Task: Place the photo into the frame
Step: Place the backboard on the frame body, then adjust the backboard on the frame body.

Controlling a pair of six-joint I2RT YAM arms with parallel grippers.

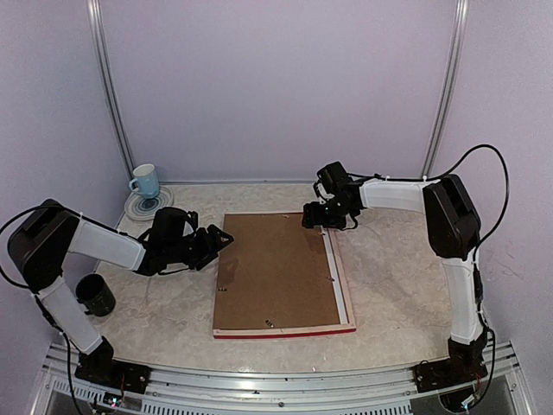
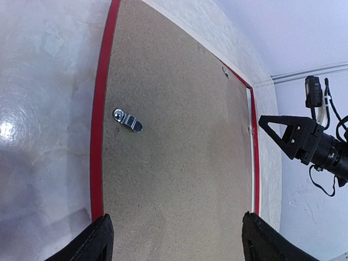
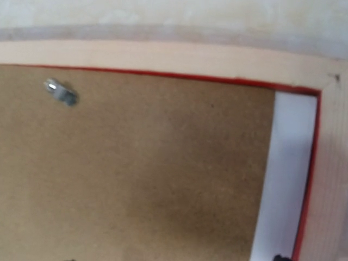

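Left gripper (image 1: 221, 241) hovers just off the frame's (image 1: 285, 331) left bar, jaws wide and empty. Right gripper (image 1: 313, 216) hangs over the far right corner, jaws spread, gripping nothing. The frame lies face down between them, brown backing board (image 1: 275, 272) inside. The left wrist camera catches a metal clip (image 2: 126, 120) ahead of its fingers (image 2: 98, 242). The right wrist view shows no fingers, just pale wood and a white strip (image 3: 285, 174) beside the board: photo or mat, cannot tell. Marbled table (image 1: 397, 277), lilac walls (image 1: 276, 86), blue mug (image 1: 145, 180) beyond the left gripper.
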